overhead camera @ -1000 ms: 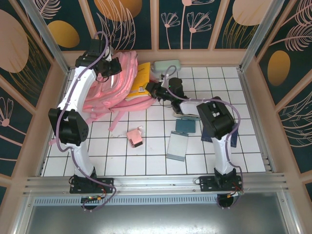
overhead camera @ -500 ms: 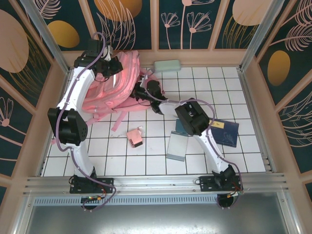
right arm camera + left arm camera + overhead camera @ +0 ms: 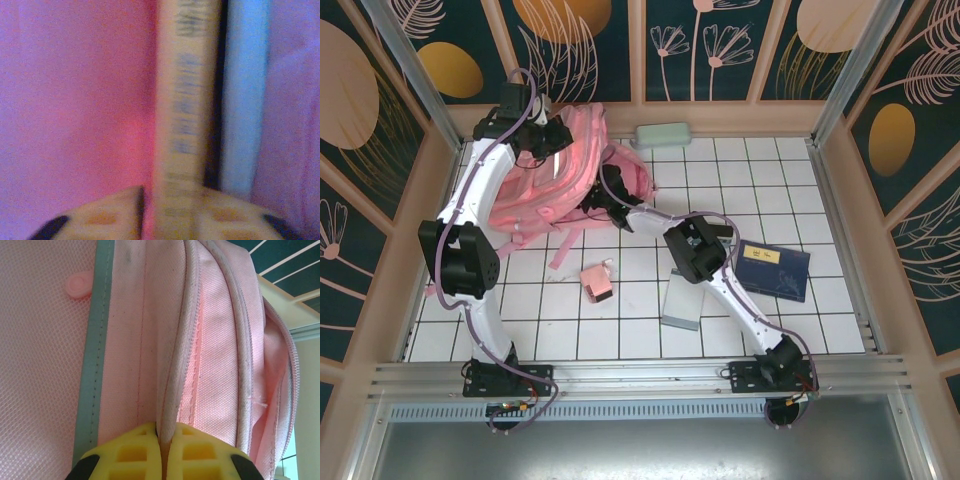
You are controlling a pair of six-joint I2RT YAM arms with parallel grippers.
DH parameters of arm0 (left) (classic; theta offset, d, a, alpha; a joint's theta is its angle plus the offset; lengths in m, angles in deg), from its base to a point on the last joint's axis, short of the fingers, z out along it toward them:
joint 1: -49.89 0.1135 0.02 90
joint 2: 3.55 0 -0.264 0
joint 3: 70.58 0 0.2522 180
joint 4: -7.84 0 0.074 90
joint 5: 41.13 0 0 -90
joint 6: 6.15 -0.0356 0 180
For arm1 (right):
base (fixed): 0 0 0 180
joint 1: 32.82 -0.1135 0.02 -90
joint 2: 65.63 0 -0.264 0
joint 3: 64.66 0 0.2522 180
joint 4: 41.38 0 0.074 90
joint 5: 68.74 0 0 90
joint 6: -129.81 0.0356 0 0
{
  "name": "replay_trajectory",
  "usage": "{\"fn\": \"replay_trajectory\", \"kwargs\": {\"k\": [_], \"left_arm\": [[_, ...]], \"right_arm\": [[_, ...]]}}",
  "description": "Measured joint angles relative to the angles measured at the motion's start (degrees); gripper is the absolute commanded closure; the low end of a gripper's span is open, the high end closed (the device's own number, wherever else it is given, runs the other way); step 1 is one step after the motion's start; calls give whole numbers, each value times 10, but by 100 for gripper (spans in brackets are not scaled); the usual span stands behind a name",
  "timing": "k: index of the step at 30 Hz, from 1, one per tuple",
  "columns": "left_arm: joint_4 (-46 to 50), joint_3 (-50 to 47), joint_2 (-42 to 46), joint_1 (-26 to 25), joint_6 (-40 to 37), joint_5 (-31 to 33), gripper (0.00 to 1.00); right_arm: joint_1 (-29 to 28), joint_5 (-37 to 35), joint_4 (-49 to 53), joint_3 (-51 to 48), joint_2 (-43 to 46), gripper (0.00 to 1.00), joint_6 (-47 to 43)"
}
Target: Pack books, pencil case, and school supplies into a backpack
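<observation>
Backpack (image 3: 552, 185) pinched by one gripper, yellow book (image 3: 186, 95) between the open fingers of the other

Seen from overhead, the pink backpack lies in the upper left of the white tiled table (image 3: 840, 330), its straps trailing toward the lower left. At the bottom of the left wrist view, the left gripper (image 3: 163, 432) has its yellow fingers pressed together on a ridge of pink piping beside a zipper line. The right arm (image 3: 738, 303) stretches from the lower right up to the bag's right edge. Its wrist view is blurred, but it shows the right gripper (image 3: 172, 202) open around the thin edge of the yellow book. The book runs up the middle of that frame, dark print on it, with pink fabric on both sides and a pale blue strip (image 3: 245, 100) just to its right. Loose on the tiles are a mint-green case (image 3: 663, 134) at top centre, a navy book (image 3: 773, 268) with a pale label at right, a little pink box (image 3: 597, 281) below the bag and a flat grey-blue box (image 3: 684, 300) near centre.
</observation>
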Motion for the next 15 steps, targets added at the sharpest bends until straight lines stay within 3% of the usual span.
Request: {"fn": "replay_trajectory", "kwargs": {"k": [3,6,12,15], "left_arm": [[-6,-6,0,0,4,1,100],[-12,-10,0,0,8,1,100],[-21,-15,0,0,8,0,100],[-23,-18,0,1,8,-1,100]], "right_arm": [[0,9,5,-13,9,49,-16],[2,15,13,-64,49,45,-41],[11,17,49,-142,111,45,-92],[17,17,51,-161,121,57,-107]]}}
